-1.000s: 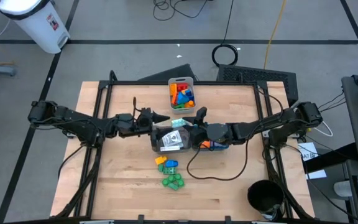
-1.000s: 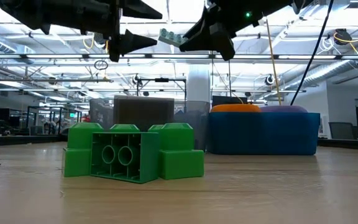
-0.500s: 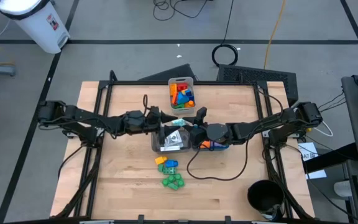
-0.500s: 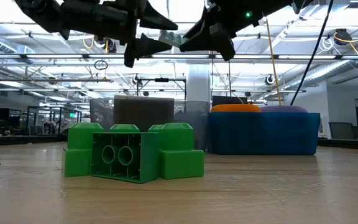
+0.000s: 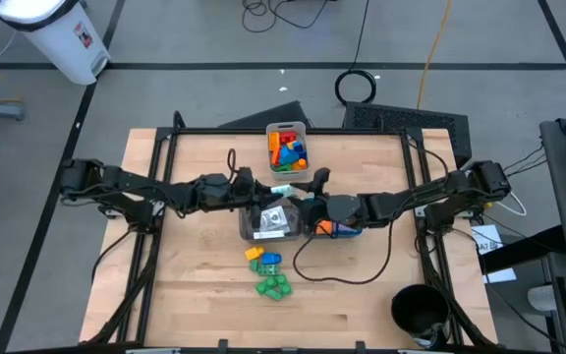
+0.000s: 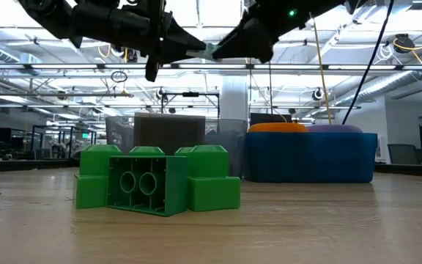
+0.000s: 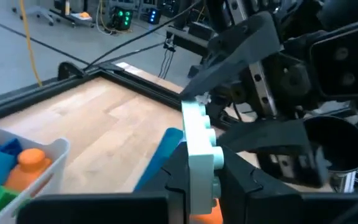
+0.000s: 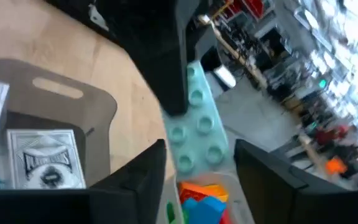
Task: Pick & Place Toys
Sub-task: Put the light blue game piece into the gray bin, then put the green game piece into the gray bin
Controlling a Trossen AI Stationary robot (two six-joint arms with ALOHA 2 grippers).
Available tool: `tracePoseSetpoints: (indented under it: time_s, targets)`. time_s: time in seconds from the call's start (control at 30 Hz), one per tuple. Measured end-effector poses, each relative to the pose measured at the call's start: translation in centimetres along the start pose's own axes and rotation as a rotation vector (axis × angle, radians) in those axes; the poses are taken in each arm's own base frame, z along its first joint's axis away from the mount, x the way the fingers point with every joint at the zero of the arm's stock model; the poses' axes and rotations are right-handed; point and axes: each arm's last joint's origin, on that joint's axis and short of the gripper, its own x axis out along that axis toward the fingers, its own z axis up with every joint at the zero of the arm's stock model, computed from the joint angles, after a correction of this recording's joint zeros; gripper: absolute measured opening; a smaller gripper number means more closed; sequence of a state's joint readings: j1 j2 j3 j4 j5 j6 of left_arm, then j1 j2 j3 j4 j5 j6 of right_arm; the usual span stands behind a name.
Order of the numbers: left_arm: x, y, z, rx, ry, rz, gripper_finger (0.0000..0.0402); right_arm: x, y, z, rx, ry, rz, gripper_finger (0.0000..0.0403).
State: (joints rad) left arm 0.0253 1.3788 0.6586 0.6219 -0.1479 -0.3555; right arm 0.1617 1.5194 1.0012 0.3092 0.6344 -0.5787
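Bare wood lay open at the table's (image 5: 185, 285) 7 o'clock corner. Above the grey bin (image 5: 268, 224) at centre, the left gripper (image 7: 197, 177) had clamped the pale teal brick (image 7: 199, 140); the right gripper's (image 8: 196, 155) fingers stood apart beside it.

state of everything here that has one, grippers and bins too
left gripper: shut on the pale teal brick, above the grey bin
right gripper: open, fingers either side of the same brick
pale teal brick: held in the air, on edge
grey bin: upright, cards inside
white bin: upright, full of bricks
blue bin: upright, holds something orange
green bricks: loose on the table
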Motion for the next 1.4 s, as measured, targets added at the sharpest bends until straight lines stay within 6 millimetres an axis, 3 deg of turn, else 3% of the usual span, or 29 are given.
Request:
tracePoseSetpoints:
  time_s: [0.17, 0.33, 0.63, 0.87, 1.0, 1.27, 1.4]
  targets:
    - [-0.8, 1.6, 1.9, -0.006, -0.058, 0.075, 0.0056, -2.5, -1.7, -0.1, 0.169, 0.072, 0.034, 0.0230]
    - [-0.7, 3.9, 3.1, -0.007, -0.092, 0.147, 0.0048, -5.1, -3.0, -1.6, 0.362, 0.150, 0.073, 0.0247]
    - [5.0, 11.4, 3.4, -0.042, 0.080, 0.332, 0.0048, -6.9, -1.2, -6.9, 0.477, 0.000, 0.021, 0.0230]
    - [8.5, 15.9, 2.9, -0.085, 0.183, 0.411, 0.0071, -7.5, -0.9, -8.1, 0.455, -0.105, -0.019, 0.0216]
    - [9.1, 17.1, 2.5, -0.098, 0.235, 0.457, 0.0095, -7.6, -0.9, -8.1, 0.453, -0.112, 0.001, 0.0211]
    - [8.6, 17.3, 3.0, -0.113, 0.259, 0.502, 0.0173, -7.5, -0.8, -8.1, 0.445, -0.127, 0.054, 0.0210]
    - [6.9, 16.1, 5.1, -0.111, 0.296, 0.406, 0.0222, -7.5, -0.7, -8.0, 0.445, -0.128, 0.055, 0.0211]
